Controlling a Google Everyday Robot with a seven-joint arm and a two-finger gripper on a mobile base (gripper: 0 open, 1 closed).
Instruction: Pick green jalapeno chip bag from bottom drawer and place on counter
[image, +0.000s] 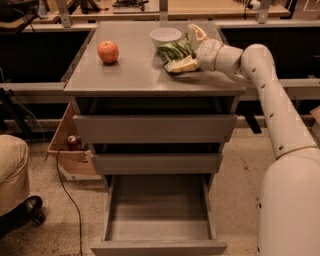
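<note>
The green jalapeno chip bag (173, 50) lies on the counter (135, 70), just in front of the white bowl (165, 35). My gripper (182, 48) is over the counter's right rear part, open, with one finger (196, 31) raised behind the bag and the other (183, 65) low in front of it. The bag sits between the fingers and rests on the counter top. The bottom drawer (158, 210) is pulled fully out and its grey floor is bare.
A red apple (108, 51) sits on the counter's left. The two upper drawers (155, 127) are shut. A cardboard box (70, 145) with a can stands left of the cabinet. A person's knee and shoe (15, 175) are at the far left. Wooden tables stand behind.
</note>
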